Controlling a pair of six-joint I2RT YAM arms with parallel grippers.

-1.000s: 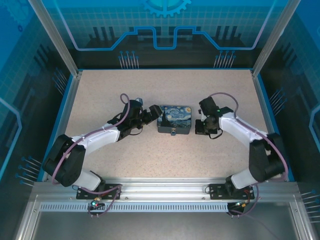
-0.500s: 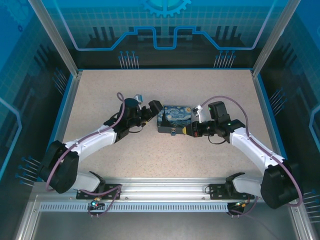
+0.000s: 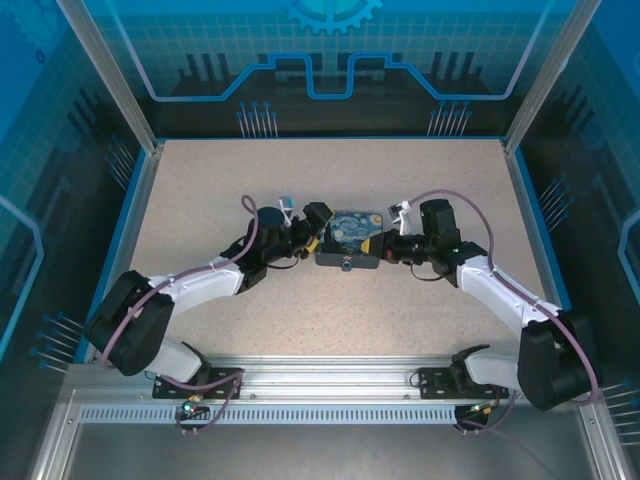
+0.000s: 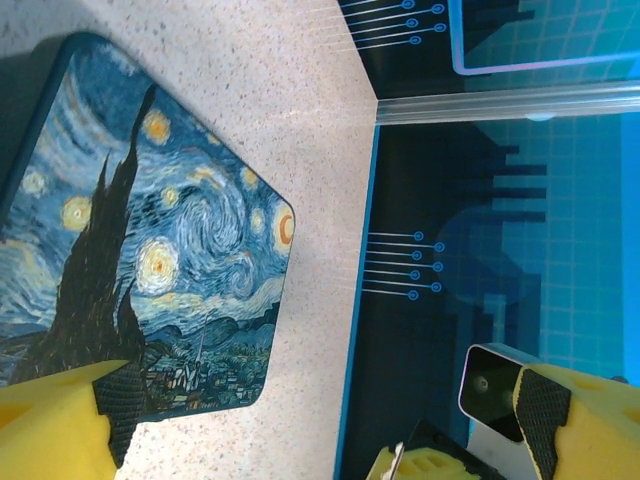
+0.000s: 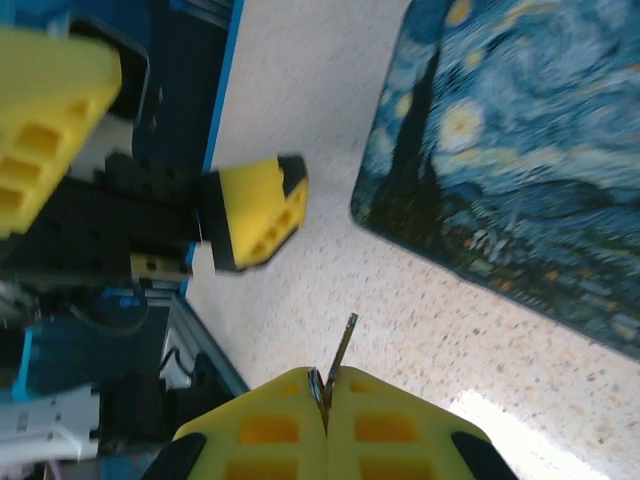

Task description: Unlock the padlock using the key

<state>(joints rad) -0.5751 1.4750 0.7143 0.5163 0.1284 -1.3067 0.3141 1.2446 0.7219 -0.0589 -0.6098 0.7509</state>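
Note:
The box (image 3: 348, 237), a dark case with a blue-and-yellow night-sky top, lies flat at the table's middle, with the padlock, a small round metal fitting (image 3: 345, 265), on its near side. My left gripper (image 3: 314, 228) stands open at its left end. One yellow pad (image 4: 50, 425) overlaps the box (image 4: 140, 230) corner, and nothing is gripped. My right gripper (image 3: 386, 246) sits just off the box's right end, shut on the key (image 5: 340, 358). This thin metal blade sticks out from between the pads (image 5: 400, 430) over bare table, short of the box (image 5: 520, 160). The key (image 4: 397, 457) also peeks into the left wrist view.
The beige speckled tabletop (image 3: 300, 320) is framed by a low blue rim (image 3: 140, 215) and blue transparent walls (image 3: 330, 60) on aluminium posts. Both arms reach in from the near edge, their cables looping above the wrists.
My right arm has swung from beside the box, pointing down, to reaching level at its right end with the key. The left gripper has shifted slightly along the left end.

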